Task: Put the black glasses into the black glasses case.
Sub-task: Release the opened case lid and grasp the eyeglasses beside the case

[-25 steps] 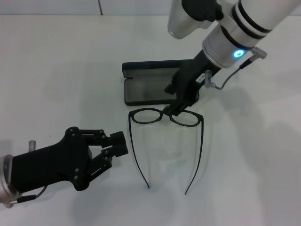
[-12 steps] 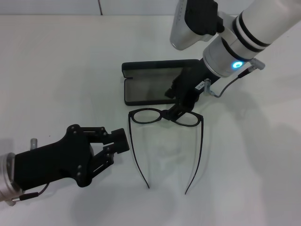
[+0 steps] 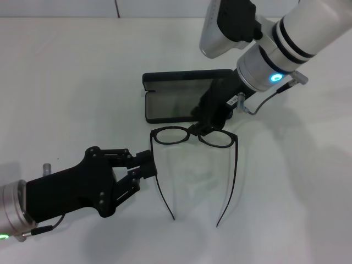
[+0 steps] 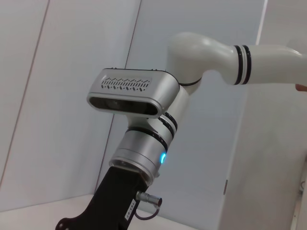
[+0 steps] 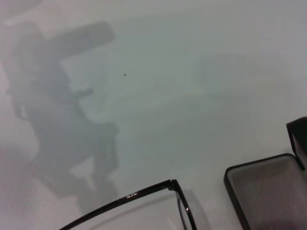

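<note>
- Compared with a second ago, I see the left gripper [image 3: 144,166] has moved toward the glasses [image 3: 193,137]; its fingers are spread with nothing between them, tips now just beside the left temple arm.
- Right gripper [image 3: 202,125] has barely moved: it sits down at the bridge of the glasses, in front of the open glasses case [image 3: 171,104]. Fingers look to be still closing on the bridge, but I can't tell for sure from the head view.
- Glasses are in the same spot: flat on the white table [image 3: 66,82], temples unfolded and pointing toward the robot, front edge just beside the case, not inside it.
- Case unchanged, lid open, grey lining showing.
- Right wrist view adds a close look at one corner of the frame [image 5: 158,191] and a corner of the case [image 5: 268,191], apart from each other on the table; no fingers visible there.
- Left wrist view shows only the right arm's wrist and its camera housing [image 4: 129,93] against a wall; no glasses, no case.
</note>
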Robot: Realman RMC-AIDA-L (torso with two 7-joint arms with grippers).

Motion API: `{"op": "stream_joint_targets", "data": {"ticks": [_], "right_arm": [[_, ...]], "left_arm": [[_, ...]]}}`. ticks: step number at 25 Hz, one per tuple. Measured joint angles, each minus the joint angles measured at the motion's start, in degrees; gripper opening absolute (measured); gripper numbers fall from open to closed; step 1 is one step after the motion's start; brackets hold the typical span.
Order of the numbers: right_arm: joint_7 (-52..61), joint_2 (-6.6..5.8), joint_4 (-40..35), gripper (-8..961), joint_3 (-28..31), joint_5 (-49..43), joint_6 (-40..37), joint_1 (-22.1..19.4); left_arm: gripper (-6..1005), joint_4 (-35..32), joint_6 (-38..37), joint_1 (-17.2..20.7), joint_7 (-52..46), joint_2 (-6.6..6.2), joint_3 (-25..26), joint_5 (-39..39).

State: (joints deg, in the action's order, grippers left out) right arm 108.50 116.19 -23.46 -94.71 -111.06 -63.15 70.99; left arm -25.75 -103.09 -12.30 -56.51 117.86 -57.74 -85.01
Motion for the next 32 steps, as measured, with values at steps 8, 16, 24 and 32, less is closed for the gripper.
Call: {"op": "stream_joint_targets", "data": {"ticks": [8, 16, 24, 32], "right_arm": [[-0.4, 0.00, 0.6, 424, -1.4, 0.9, 0.0, -1.2], [-1.3, 0.00, 0.6, 311, -1.5, 1.4, 0.1, -1.4], [-3.5, 0.00, 0.5, 272, -1.5, 3.1, 0.0, -2.0], [-4.7, 0.00, 0.4, 273, -1.5, 4.1, 0.0, -2.6]], "left_arm": [[138, 0.1, 0.7, -0.2, 0.0, 0.63, 0.0, -0.1], [129, 0.1, 1.8, -0.3, 0.0, 1.20, -0.2, -0.2], [119, 0.1, 1.8, -0.3, 0.0, 1.26, 0.0, -0.2], [110, 1.7, 2.4, -0.5, 0.6, 1.45, 0.0, -0.2]]}}
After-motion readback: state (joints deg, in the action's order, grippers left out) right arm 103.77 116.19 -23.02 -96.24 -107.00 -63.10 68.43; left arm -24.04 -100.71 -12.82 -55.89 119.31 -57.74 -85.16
